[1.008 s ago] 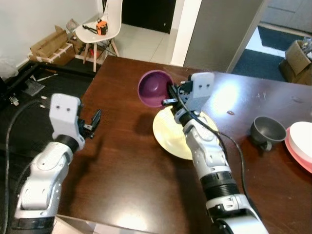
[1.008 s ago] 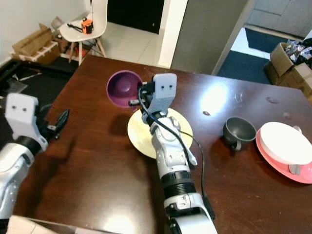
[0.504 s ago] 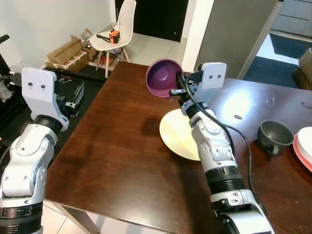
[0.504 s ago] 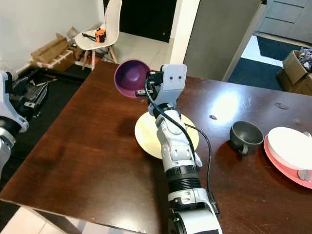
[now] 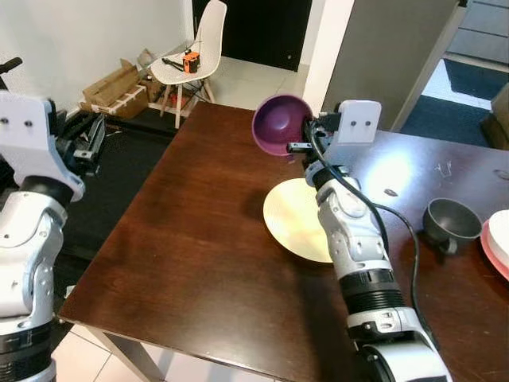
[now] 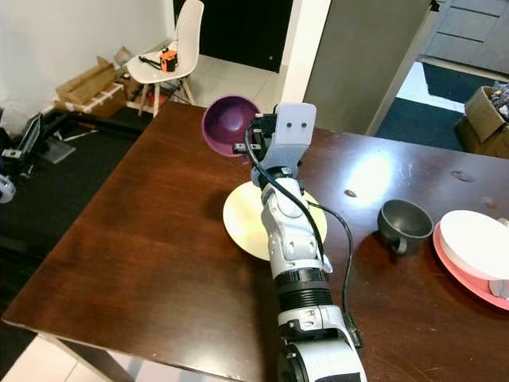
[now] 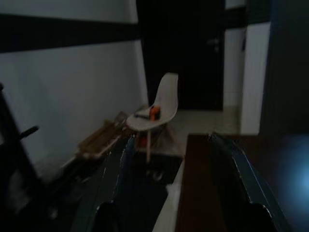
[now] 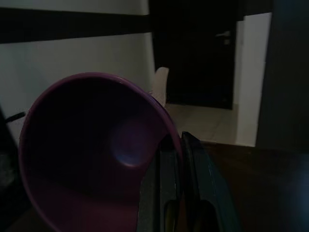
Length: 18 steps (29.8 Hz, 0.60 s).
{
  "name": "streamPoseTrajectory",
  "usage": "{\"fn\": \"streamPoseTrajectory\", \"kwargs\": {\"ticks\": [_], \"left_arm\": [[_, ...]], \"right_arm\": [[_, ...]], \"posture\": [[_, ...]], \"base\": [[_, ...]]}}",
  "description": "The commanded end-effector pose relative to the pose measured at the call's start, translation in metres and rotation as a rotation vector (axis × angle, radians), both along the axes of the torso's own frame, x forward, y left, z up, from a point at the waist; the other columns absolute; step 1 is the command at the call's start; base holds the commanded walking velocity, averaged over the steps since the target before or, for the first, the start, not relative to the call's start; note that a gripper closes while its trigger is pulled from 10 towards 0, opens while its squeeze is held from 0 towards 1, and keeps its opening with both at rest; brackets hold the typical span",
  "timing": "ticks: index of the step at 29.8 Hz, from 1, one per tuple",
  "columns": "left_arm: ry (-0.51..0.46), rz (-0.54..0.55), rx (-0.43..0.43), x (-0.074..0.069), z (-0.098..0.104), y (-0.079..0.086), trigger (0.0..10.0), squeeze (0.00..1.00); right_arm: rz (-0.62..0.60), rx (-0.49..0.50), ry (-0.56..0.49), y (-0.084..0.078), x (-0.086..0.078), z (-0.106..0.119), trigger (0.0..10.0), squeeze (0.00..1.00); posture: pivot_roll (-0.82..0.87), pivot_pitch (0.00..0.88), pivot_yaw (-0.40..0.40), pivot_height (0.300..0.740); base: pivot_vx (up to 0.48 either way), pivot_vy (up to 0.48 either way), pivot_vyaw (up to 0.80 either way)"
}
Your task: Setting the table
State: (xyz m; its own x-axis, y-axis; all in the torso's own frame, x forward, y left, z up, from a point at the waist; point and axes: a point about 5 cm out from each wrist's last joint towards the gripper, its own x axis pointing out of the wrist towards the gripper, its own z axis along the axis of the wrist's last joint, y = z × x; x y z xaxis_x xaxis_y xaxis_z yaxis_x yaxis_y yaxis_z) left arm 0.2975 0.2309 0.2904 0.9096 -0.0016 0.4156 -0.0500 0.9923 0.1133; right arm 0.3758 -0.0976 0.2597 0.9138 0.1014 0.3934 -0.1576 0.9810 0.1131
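Observation:
A purple bowl point(image 5: 278, 126) hangs tilted on its side in the air, just beyond the far edge of a pale yellow plate point(image 5: 293, 221) that lies flat on the dark wooden table point(image 5: 191, 255). My right gripper point(image 5: 300, 143) is shut on the purple bowl's rim; in the right wrist view the two fingers point(image 8: 169, 188) pinch the rim of the purple bowl point(image 8: 87, 154). My left gripper point(image 7: 172, 139) is open and holds nothing. It hangs off the table's left side, over the floor point(image 5: 82, 142).
A grey cup point(image 6: 403, 222) stands right of the yellow plate. A white bowl on a pink plate point(image 6: 477, 245) sits at the table's right edge. A white chair point(image 5: 196, 54) and cardboard boxes point(image 5: 118, 83) are on the floor beyond the far left corner.
The camera has pulled back and shifted. My left arm has swung out from the table's left edge to beside the table. The right gripper keeps hold of the bowl, slightly higher.

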Motion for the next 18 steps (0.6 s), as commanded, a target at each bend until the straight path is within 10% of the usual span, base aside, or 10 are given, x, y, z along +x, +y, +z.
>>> {"fn": "streamPoseTrajectory", "kwargs": {"ticks": [1, 8, 18], "left_arm": [[-0.003, -0.070, -0.017, 0.005, 0.004, -0.019, 10.0, 0.00], [0.013, -0.117, -0.014, 0.009, -0.001, -0.035, 10.0, 0.00], [0.092, -0.039, -0.015, -0.003, -0.022, -0.015, 10.0, 0.00]], "right_arm": [[-0.042, -0.013, 0.005, 0.002, 0.001, 0.005, 10.0, 0.00], [-0.069, -0.046, 0.042, 0.000, 0.002, 0.003, 10.0, 0.00], [-0.028, -0.085, -0.024, -0.003, -0.008, 0.007, 10.0, 0.00]], "posture": [[0.17, 0.011, 0.042, 0.740], [0.13, 0.025, 0.030, 0.740], [0.10, 0.043, 0.028, 0.740]], "base": [[0.000, 0.000, 0.00], [0.000, 0.000, 0.00], [0.000, 0.000, 0.00]]}}
